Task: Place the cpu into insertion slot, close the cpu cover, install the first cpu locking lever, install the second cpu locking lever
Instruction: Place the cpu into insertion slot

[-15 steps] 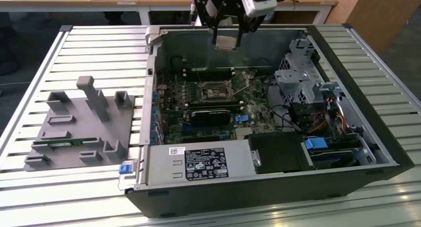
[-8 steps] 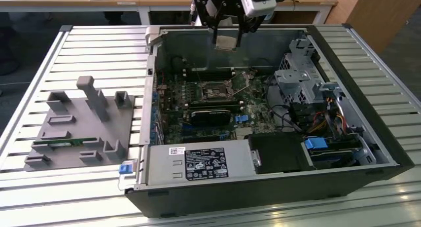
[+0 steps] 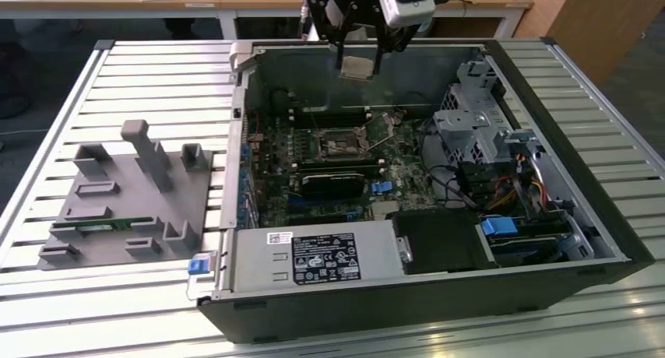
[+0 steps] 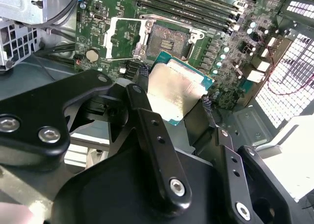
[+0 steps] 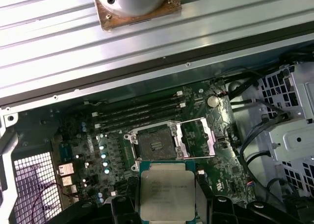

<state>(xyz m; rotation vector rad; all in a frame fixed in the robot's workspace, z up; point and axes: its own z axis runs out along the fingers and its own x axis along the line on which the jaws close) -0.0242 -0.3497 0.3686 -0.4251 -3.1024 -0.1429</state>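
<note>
My gripper [image 3: 357, 61] hangs above the back of the open computer case, shut on the cpu [image 3: 357, 67], a flat square chip with a dull silver top. In both wrist views the black fingers [image 4: 141, 89] clamp the cpu [image 4: 175, 92] by two opposite edges. Beneath it on the green board lies the insertion slot [image 4: 169, 40], a silver-framed socket with a dark, bare centre. The cpu cover [image 4: 122, 37], a silver frame plate, is flipped open beside the socket. The first wrist view has the cpu [image 5: 167, 189] just short of the slot [image 5: 154, 144], with the cover [image 5: 196, 138] alongside it.
Long black memory slots [image 5: 140, 113] run beside the socket. A grey power supply box [image 3: 311, 258] fills the case's front, and a metal drive cage [image 3: 473, 124] with cables sits at the exterior view's right. A grey fixture block [image 3: 130, 194] stands on the slatted table at its left.
</note>
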